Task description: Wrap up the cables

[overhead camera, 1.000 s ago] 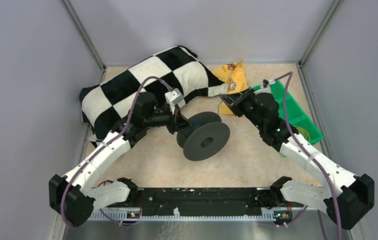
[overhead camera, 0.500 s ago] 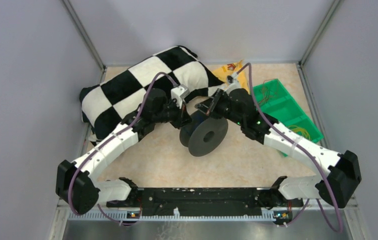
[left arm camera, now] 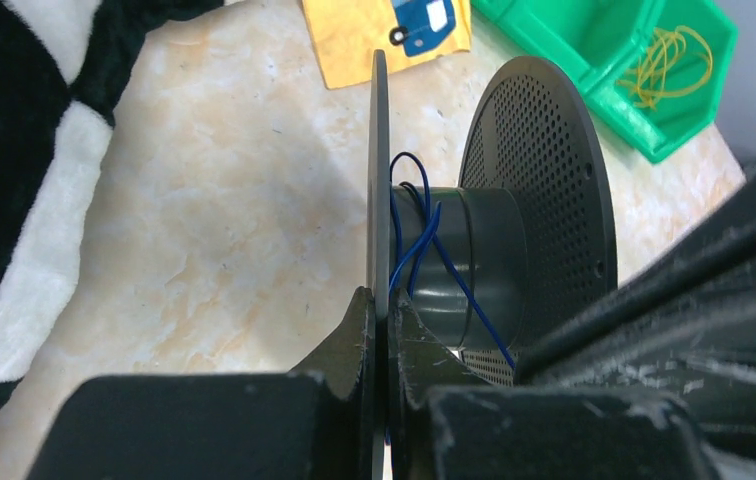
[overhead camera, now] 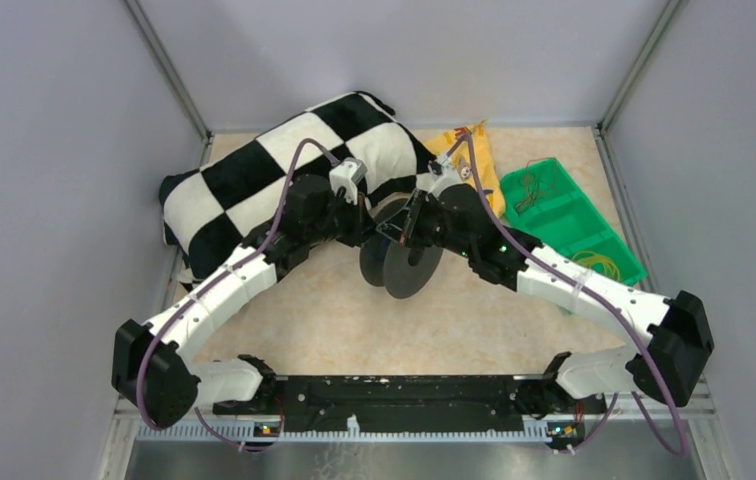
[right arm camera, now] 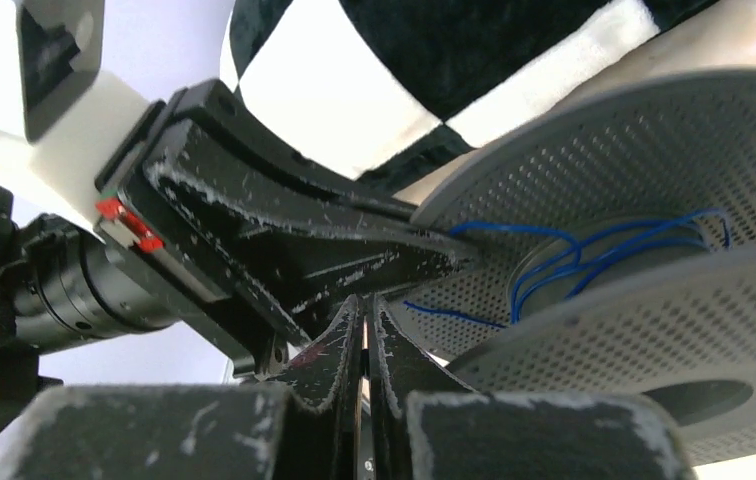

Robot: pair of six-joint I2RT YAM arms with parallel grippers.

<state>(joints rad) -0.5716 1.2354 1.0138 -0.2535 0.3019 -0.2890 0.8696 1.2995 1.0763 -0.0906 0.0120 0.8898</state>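
Left gripper (left arm camera: 379, 300): clamped on the thin near flange of the spool (left arm camera: 534, 170)
Right gripper (right arm camera: 364, 305): fingers pressed together, close beside the left one
Cables (left arm camera: 424, 235): blue strands looped loosely round the spool hub, mid-worktop (overhead camera: 304, 320)

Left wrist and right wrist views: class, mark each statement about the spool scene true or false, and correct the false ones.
1. The left gripper is clamped on a flange of the spool. True.
2. The cable around the spool's hub is red. False: it is blue.
3. The right gripper is shut. True.
4. The green bin holds nothing. False: yellow strands lie in it.
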